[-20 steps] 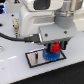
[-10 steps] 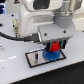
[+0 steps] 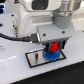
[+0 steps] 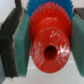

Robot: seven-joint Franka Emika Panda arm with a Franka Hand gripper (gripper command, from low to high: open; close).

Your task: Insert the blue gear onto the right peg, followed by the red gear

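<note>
In the exterior view the red gear sits above the blue gear on the grey black-bordered plate. My gripper hangs straight over them, its fingers either side of the red gear. Up close in the wrist view, the red gear fills the middle with its centre hole showing, and the teal pads press on both of its sides. The blue gear peeks out behind it. The right peg is hidden under the gears.
The white arm body fills the upper part of the exterior view, with a black cable looping off at the exterior view's left. The plate lies on a white table.
The gripper and red gear have stayed over the blue gear; any shift downward is too small to make out.
</note>
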